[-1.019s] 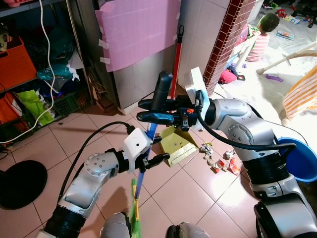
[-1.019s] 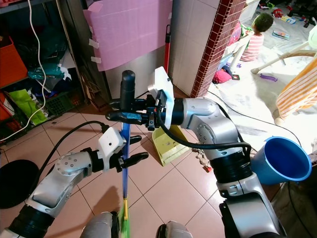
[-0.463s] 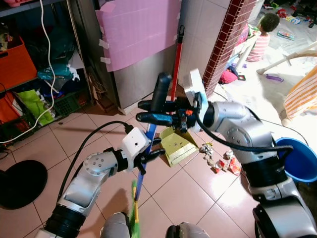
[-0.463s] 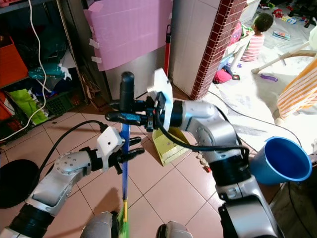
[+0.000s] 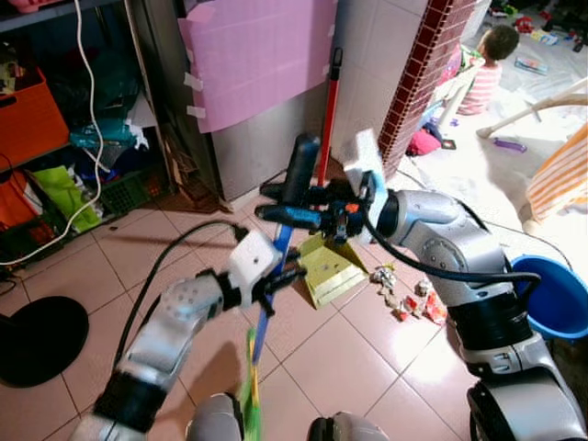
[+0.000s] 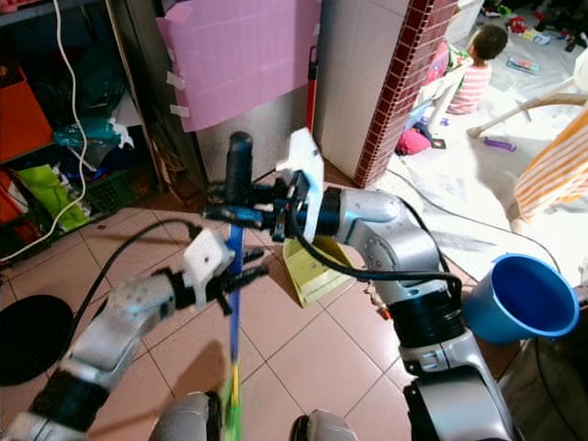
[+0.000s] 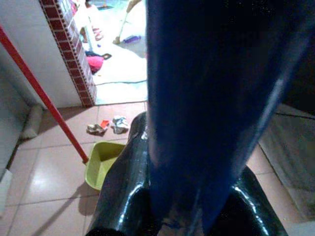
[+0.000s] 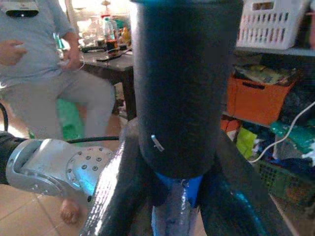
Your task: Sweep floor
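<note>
- Broom [image 5: 274, 260] held near upright ahead of the body, blue shaft running down to green and yellow bristles [image 5: 248, 397] close to the feet [image 5: 214, 424]; a two-point hold, judged to give leverage for a sweeping stroke.
- Right gripper [image 5: 296, 203] clenched on the black end grip [image 5: 301, 163], fingers [image 8: 118, 182] seen pressing either side of its lower end; top of the handle steered from there.
- Left gripper [image 5: 276, 277] clamped lower on the same shaft, black fingers [image 7: 123, 196] wrapped against the blue pole; lower hand judged to drive the stroke.
- Litter [image 5: 404, 296] of crumpled scraps lying on the pink tiled floor [image 5: 349, 358], just beside a yellow-green dustpan [image 5: 331, 268] with its red handle [image 5: 326, 119] leaning at the wall; pan set near the brick pillar [image 5: 418, 78], likely as the target for the pile.
- Bristles well apart from the litter; reaching it judged to need a step or swing toward the robot's right.
- Blue bucket [image 5: 556, 299] beside the right arm, a possible snag on a wide swing.
- Child [image 5: 485, 64] sitting on the floor well beyond the pillar; seated person [image 8: 54, 73] visible in the right wrist view.
</note>
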Robot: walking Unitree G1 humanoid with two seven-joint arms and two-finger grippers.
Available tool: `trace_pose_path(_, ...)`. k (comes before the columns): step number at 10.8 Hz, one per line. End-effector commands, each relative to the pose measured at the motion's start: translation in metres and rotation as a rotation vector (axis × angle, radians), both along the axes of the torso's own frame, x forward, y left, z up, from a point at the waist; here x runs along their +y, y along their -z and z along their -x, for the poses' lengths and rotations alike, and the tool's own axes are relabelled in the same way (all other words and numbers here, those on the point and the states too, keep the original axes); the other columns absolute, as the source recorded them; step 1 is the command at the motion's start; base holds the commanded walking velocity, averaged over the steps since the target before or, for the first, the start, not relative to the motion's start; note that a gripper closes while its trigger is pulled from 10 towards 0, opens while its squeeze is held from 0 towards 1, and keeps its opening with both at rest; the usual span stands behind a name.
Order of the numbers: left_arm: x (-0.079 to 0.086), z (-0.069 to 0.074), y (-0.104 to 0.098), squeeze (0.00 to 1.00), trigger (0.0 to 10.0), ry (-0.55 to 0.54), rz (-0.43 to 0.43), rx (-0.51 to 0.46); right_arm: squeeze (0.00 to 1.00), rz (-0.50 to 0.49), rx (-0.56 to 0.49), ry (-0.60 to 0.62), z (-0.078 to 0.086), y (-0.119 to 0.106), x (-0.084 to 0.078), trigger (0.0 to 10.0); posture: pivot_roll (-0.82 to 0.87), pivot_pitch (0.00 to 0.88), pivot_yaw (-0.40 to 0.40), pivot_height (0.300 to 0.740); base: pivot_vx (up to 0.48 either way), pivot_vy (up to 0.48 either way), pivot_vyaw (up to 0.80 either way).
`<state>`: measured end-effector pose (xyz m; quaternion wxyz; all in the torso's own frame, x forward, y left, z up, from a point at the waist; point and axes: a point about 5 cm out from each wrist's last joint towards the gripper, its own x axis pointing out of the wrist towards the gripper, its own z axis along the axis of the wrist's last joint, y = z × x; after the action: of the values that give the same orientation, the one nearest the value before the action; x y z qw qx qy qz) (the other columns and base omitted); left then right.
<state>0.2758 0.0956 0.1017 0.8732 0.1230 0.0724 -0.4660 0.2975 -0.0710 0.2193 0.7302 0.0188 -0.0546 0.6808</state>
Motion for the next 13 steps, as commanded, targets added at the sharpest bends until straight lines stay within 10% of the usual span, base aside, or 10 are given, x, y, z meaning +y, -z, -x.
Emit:
trace_pose_path(1, 0.005, -0.009, -0.005, 0.0, 0.0, -0.043, 0.0, -0.035, 0.0, -0.02, -0.01, -0.064, 0.004, -0.004, 0.01, 0.0, 0.04, 0.057, -0.041, 0.74, 0.0, 0.0, 0.0)
trace_pose_path(2, 0.006, -0.011, -0.005, 0.0, 0.0, -0.062, -0.002, -0.047, 0.0, -0.021, -0.005, -0.064, 0.005, -0.003, 0.01, 0.0, 0.05, 0.049, -0.055, 0.74, 0.0, 0.0, 0.0)
trace_pose_path(3, 0.006, -0.016, -0.008, 0.0, 0.0, -0.131, 0.029, -0.079, 1.0, -0.025, 0.05, -0.033, 0.006, 0.0, 0.01, 10.0, 0.05, 0.048, -0.078, 0.74, 0.0, 0.0, 0.0)
trace_pose_path(10, 0.005, -0.056, -0.002, 0.0, 0.0, -0.345, 0.024, -0.192, 1.0, -0.012, 0.116, 0.678, -0.007, 0.052, -0.033, 10.0, -0.02, 0.084, -0.024, 0.74, 0.0, 0.0, 0.0)
trace_pose_path(13, -0.009, -0.057, 0.007, 0.0, 0.0, -0.325, 0.052, -0.159, 1.0, -0.107, 0.198, 0.735, 0.001, 0.062, -0.035, 10.0, -0.01, 0.075, -0.015, 0.74, 0.0, 0.0, 0.0)
